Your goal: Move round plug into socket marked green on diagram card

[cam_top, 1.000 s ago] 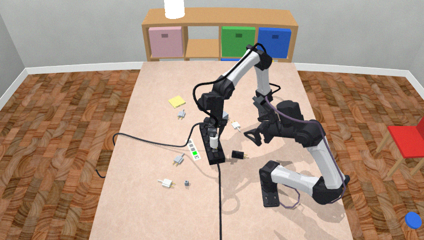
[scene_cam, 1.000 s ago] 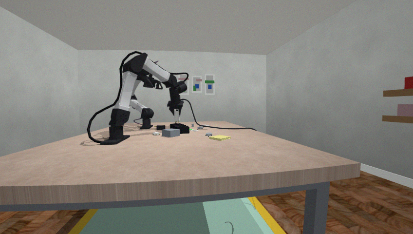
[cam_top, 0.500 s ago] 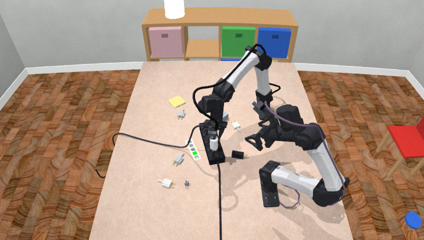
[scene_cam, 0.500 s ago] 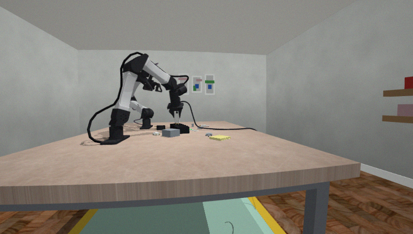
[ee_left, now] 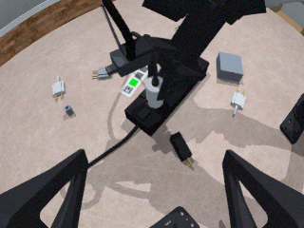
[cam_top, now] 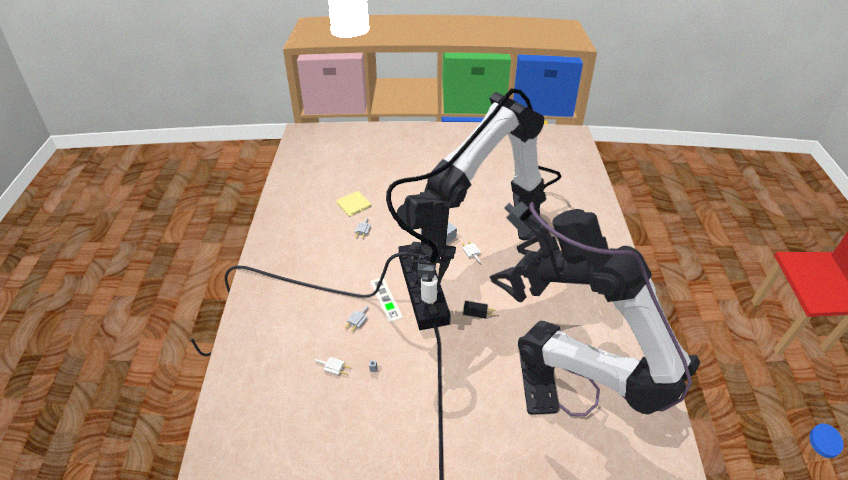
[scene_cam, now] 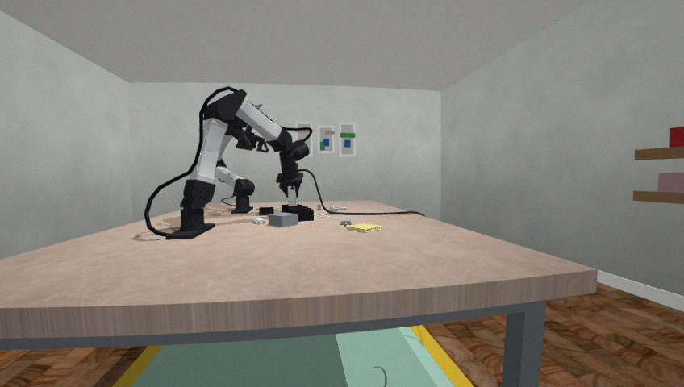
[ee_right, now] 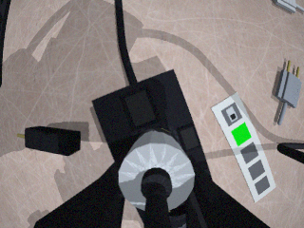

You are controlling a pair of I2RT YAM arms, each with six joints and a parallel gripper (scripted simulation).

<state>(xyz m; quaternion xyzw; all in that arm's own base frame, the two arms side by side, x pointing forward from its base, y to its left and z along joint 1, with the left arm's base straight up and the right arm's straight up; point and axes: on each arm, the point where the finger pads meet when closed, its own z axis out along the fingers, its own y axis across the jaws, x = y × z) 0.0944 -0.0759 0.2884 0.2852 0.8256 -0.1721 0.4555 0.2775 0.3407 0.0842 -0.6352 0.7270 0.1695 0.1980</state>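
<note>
Table edge [cam_top: 218, 356] [scene_cam: 288, 306] [ee_left: 52, 48], well apart from strip [cam_top: 432, 316] [scene_cam: 306, 214] [ee_left: 142, 114] [ee_right: 163, 97]

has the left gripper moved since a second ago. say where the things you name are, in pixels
Yes: in the top view, the left gripper [cam_top: 505, 289] [scene_cam: 264, 147] [ee_left: 155, 158] has shifted slightly down the picture, toward its arm's fixed base [cam_top: 551, 406] [scene_cam: 245, 210] [ee_left: 170, 220].
</note>
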